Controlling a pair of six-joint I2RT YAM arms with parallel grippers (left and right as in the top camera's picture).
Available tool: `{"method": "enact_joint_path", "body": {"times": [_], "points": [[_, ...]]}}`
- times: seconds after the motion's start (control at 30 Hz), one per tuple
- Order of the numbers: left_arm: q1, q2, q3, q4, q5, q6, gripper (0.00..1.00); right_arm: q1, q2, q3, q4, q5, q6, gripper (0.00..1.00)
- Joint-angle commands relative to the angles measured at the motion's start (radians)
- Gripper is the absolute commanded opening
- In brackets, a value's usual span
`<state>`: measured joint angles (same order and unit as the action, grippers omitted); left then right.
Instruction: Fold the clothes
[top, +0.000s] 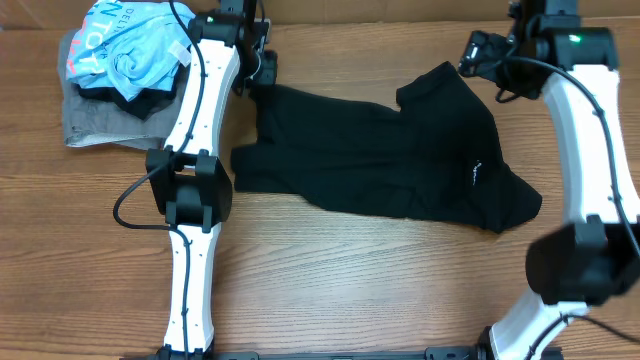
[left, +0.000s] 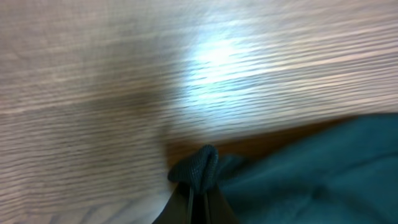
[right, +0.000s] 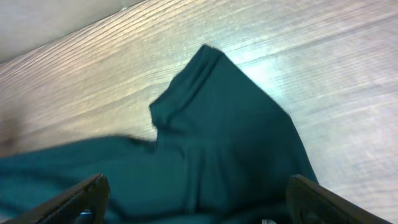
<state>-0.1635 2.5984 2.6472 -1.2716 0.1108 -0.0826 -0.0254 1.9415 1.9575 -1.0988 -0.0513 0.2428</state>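
The black shirt (top: 390, 160) lies crumpled across the middle of the wooden table, a small white logo (top: 474, 171) on its right part. My left gripper (top: 262, 78) is at the shirt's far left corner and is shut on a pinch of its fabric (left: 198, 168). My right gripper (top: 478, 50) hovers above the shirt's far right corner, open and empty. In the right wrist view its fingers (right: 198, 202) straddle the dark fabric (right: 217, 137) without touching it.
A light blue garment with lettering (top: 125, 45) lies on a grey folded garment (top: 95, 120) at the far left. The table's far edge runs just behind both grippers. Bare wood (top: 380, 280) lies in front of the shirt.
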Motion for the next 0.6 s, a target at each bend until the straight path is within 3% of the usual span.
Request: {"method": "enact_joint_path", "body": {"times": [0.0,0.2,0.43,0.57], "points": [[-0.020,-0.011,0.106,-0.040,-0.018,-0.056,0.04,-0.002,0.086,0.005,0.063,0.006,0.027,0.94],[-0.040,-0.011,0.211,-0.111,-0.018,-0.076,0.04,0.000,0.224,0.005,0.259,0.005,0.186,0.88],[-0.073,-0.011,0.215,-0.119,-0.018,-0.076,0.04,0.032,0.363,0.005,0.426,0.040,0.342,0.85],[-0.093,-0.011,0.215,-0.118,-0.065,-0.075,0.04,0.062,0.413,0.005,0.492,0.139,0.345,0.82]]}}
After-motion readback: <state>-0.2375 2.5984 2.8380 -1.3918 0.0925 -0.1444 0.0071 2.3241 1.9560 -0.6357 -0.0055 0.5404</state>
